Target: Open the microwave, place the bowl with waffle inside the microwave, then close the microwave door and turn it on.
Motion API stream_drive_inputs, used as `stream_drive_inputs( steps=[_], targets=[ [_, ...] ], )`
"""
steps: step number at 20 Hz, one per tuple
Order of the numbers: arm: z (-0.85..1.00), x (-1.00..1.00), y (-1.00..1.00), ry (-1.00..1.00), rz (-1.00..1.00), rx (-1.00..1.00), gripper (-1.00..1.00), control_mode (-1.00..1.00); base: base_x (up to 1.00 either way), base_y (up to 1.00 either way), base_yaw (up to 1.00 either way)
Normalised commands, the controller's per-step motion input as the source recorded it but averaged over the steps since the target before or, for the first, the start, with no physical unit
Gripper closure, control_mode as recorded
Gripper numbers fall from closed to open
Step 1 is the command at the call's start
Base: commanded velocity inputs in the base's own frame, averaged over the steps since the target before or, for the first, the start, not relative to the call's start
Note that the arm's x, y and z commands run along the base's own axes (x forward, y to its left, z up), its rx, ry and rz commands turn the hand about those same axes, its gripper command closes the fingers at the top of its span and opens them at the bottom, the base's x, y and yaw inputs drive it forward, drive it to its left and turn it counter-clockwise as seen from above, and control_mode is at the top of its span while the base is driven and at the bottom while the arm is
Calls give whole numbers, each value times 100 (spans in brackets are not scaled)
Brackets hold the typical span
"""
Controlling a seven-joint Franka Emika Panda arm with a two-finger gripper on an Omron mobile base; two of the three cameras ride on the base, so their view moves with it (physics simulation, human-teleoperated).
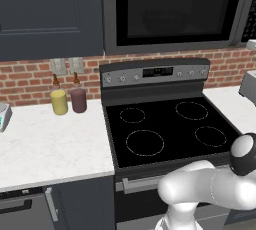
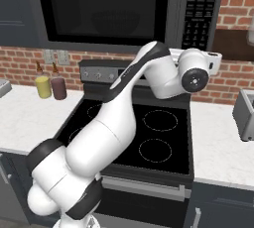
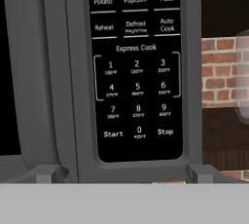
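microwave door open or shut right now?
Shut. The microwave door sits flush with the microwave front; the bowl shows dimly behind its glass. The hand view faces the keypad.

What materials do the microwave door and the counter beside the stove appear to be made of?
The microwave door looks like dark glass in a grey, probably metal or plastic, frame: the bowl shows faintly through it. The counter looks like pale speckled stone, perhaps marble.
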Motion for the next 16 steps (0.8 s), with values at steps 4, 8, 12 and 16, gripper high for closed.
stream_drive_inputs(
  steps=[4,8,12,16],
  targets=[
    [0,10,-11,0,0,0,-100,-100,0,0,0],
    [0,2,-2,0,0,0,-100,-100,0,0,0],
    [0,0,0,0,0,0,100,-100,0,0,0],
    [0,0,0,0,0,0,100,-100,0,0,0]
  ],
)
